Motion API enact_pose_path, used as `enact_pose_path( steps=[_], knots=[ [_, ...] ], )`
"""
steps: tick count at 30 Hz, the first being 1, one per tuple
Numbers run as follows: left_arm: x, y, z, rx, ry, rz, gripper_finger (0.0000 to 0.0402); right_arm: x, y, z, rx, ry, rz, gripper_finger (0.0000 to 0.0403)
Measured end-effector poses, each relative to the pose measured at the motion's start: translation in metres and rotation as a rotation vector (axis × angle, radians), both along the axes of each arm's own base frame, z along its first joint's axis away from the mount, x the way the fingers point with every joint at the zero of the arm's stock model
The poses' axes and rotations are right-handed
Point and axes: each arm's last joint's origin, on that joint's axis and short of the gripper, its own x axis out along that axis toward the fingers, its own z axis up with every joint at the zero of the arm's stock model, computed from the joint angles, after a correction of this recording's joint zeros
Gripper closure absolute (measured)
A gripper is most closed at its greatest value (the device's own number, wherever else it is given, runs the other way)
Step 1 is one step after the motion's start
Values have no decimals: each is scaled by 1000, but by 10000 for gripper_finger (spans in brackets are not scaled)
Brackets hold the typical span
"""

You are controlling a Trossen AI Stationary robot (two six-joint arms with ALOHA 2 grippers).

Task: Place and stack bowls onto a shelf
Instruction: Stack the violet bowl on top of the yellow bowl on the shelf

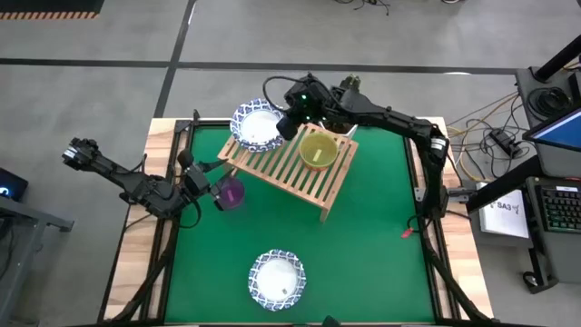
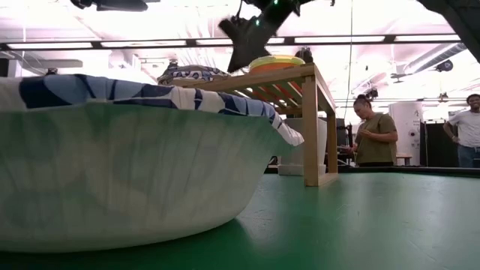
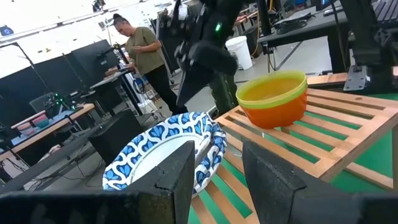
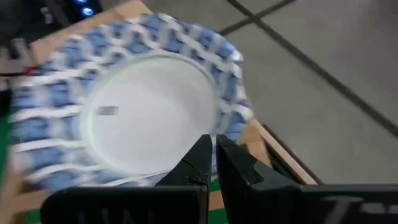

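Note:
A stack of white bowls with blue rims point(image 1: 257, 127) point(image 4: 143, 118) sits on the far-left end of the wooden shelf point(image 1: 292, 173), overhanging its edge. A yellow-green bowl point(image 1: 318, 148) point(image 3: 273, 87) is nested in an orange-red one point(image 3: 273, 113) on the slats. Another blue-rimmed bowl point(image 1: 277, 279) point(image 2: 112, 165) rests on the mat near the table's near edge. A purple bowl point(image 1: 231, 193) lies on the mat by the shelf's left side. My right gripper point(image 4: 214, 148) point(image 2: 241, 46) hovers shut above the blue-rimmed stack. My left gripper point(image 1: 205, 183) point(image 3: 217, 168) is open beside the purple bowl, facing the shelf.
The green mat point(image 1: 363, 254) has free room on its right and near-left parts. The shelf's legs point(image 2: 311, 127) stand on it. People point(image 2: 371, 127) stand in the room beyond the table. Cables and equipment point(image 1: 508, 145) lie off the table's right side.

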Motion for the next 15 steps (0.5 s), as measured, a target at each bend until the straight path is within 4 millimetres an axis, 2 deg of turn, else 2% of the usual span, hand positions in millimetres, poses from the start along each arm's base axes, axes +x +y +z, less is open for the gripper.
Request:
enact_pose_path(
  steps=[3, 8, 11, 15],
  knots=[
    [0, 0, -2, -1, 11, 0, 283, -3, 25, 16, -56, -13, 76, 390],
    [0, 0, -3, -2, 21, -2, 283, -10, 83, 33, -124, -20, 248, 390],
    [0, -1, -4, -21, 18, -46, 283, -20, 120, 32, -148, 0, 325, 390],
    [3, -6, -5, -85, 23, -256, 283, -42, 163, 16, -162, 59, 348, 390]
  ],
)
